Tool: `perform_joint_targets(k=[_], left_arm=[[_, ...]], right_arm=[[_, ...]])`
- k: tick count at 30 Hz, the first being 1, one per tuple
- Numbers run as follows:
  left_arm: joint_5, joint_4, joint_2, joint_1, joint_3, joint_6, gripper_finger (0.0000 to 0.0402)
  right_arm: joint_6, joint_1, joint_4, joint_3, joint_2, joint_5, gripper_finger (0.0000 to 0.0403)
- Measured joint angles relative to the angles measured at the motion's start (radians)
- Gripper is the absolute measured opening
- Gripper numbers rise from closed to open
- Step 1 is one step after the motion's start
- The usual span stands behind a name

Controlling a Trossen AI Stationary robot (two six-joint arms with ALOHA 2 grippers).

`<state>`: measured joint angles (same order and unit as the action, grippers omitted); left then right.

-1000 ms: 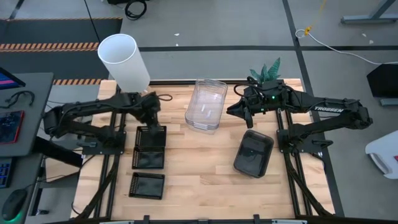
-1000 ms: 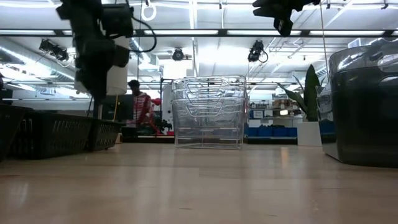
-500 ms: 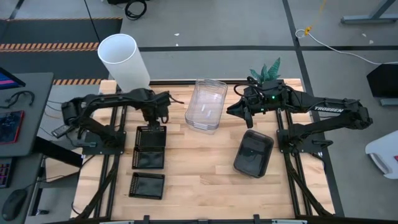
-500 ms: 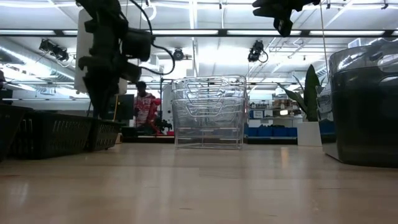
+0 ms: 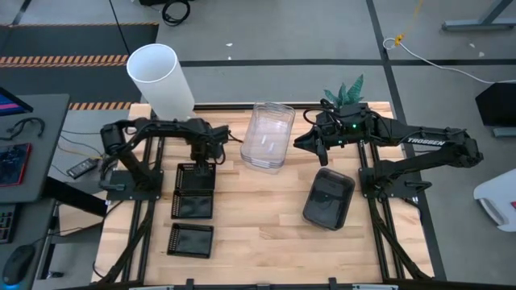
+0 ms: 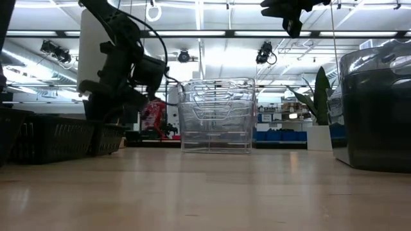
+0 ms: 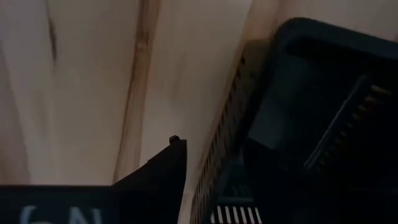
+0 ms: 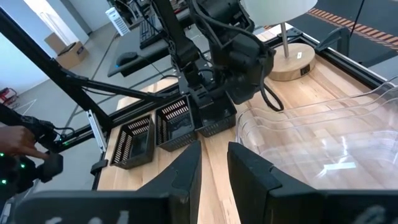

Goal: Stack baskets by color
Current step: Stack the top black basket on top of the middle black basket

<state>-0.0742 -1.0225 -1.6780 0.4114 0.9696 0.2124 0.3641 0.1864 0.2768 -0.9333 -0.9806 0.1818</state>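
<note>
Worktop point(image 5: 258, 217): we see a light wooden surface carrying every basket, with an arm mounted at each side.
Clear baskets point(image 5: 267, 135): we see them nested in one stack at the far middle of the worktop, between the two arms.
Dark grey baskets point(image 5: 329, 198): we see one stack on the right half, nearer the front edge, well apart from the clear stack.
Black grid baskets point(image 5: 194, 190): we see two set touching in a column on the left half; a third black grid basket point(image 5: 191, 239) lies just in front of them, apart.
Left gripper point(image 5: 205, 158): we see it low over the far edge of the rearmost black grid basket. In the left wrist view one finger point(image 7: 163, 169) stands just outside the basket wall; we cannot tell whether the fingers are spread or pinching the rim.
Right gripper point(image 5: 316, 147): we see it raised above the worktop beside the clear stack, fingers point(image 8: 186, 171) slightly parted and holding nothing.
Lamp point(image 5: 160, 80): we see a white cylinder at the far left corner.
Plant point(image 5: 345, 90): we see it at the far right edge.
</note>
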Motion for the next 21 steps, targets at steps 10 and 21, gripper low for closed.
perform_joint_targets(k=[10,21], left_arm=[[0.015,-0.004,-0.023,-0.02,0.0,-0.035,0.0054],[0.033,-0.094,0.034,-0.016,-0.001,-0.039,0.0005]], right_arm=[[-0.001,-0.001,0.0,0.0,0.0,0.0,0.0083],[-0.007,-0.001,0.001,0.0,0.0,0.003,0.0083]])
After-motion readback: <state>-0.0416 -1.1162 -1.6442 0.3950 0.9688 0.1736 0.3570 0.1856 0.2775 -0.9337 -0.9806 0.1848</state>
